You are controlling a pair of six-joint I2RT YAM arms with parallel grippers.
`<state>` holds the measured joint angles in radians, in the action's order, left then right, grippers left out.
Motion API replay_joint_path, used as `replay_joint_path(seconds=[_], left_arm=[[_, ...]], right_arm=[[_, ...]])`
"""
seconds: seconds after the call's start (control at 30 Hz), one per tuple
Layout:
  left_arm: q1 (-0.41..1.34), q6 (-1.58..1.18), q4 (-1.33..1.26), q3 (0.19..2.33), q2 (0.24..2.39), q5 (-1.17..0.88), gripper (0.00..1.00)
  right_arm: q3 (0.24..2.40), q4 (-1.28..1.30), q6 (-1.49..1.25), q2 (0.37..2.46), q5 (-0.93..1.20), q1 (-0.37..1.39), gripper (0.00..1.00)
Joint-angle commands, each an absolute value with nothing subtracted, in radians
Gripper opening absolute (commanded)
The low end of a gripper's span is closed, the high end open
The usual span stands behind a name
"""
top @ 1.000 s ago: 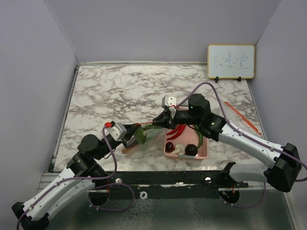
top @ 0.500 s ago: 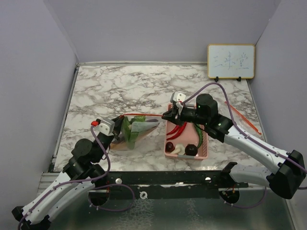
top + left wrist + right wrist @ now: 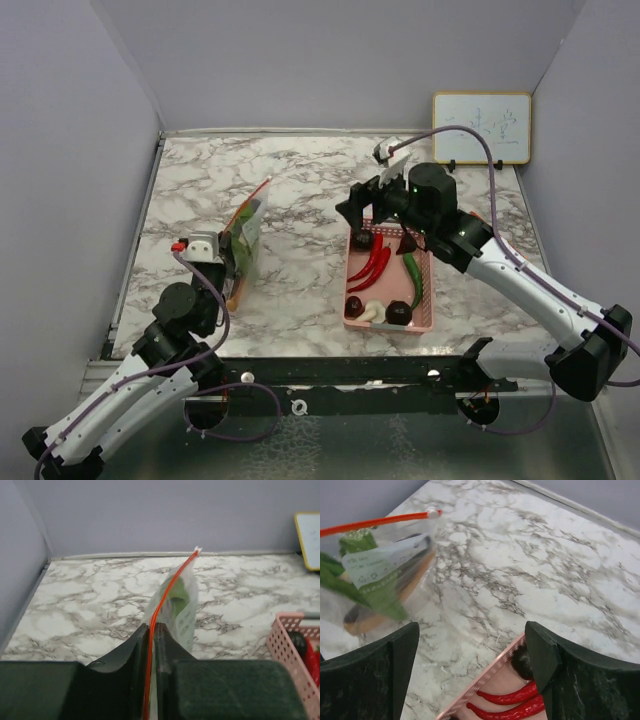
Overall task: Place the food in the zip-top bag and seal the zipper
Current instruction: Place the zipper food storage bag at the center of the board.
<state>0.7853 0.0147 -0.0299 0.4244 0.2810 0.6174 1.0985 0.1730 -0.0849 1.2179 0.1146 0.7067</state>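
My left gripper (image 3: 151, 630) is shut on the red zipper edge of the zip-top bag (image 3: 179, 600), which stands on edge at the table's left (image 3: 248, 228). Green leafy vegetable (image 3: 355, 582) and an orange carrot (image 3: 380, 609) show inside the clear bag (image 3: 380, 570). My right gripper (image 3: 472, 665) is open and holds nothing, hovering over the far left corner of the pink basket (image 3: 390, 327). In the basket lie red chili peppers (image 3: 372, 262), a green piece (image 3: 415, 280), dark round pieces (image 3: 399, 313) and a white mushroom-like piece (image 3: 372, 312).
A small whiteboard (image 3: 481, 128) leans on the back wall at the right. Grey walls close in the marble table (image 3: 300, 180) on the left, back and right. The basket rim (image 3: 485, 680) lies well below my right fingers.
The right gripper let go of the bag's zipper, opened wide and drew back over the basket's far end. The left arm pulled the bag leftward and turned it on edge.
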Motion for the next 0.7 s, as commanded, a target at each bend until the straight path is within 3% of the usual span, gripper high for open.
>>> replay_joint_path(seconds=[0.0,0.03,0.07,0.33,0.67], left_arm=[[0.78,-0.105,0.004,0.546,0.352,0.899,0.37],[0.781,-0.115,0.025,0.566,0.369,0.898,0.75],[0.78,-0.115,0.04,0.586,0.385,0.875,0.96],[0.78,-0.083,-0.061,0.654,0.433,0.466,0.99],[0.781,-0.294,-0.156,0.574,0.647,0.137,0.99]], right_arm=[[1.212,0.487,-0.362,1.274,-0.269,0.697,0.92],[1.211,0.536,-0.408,1.278,-0.329,0.692,0.99],[1.207,0.571,-0.445,1.28,-0.376,0.683,1.0],[1.067,0.682,-0.647,1.202,-0.484,0.469,1.0],[0.882,0.605,-0.65,1.215,-0.293,0.104,1.0]])
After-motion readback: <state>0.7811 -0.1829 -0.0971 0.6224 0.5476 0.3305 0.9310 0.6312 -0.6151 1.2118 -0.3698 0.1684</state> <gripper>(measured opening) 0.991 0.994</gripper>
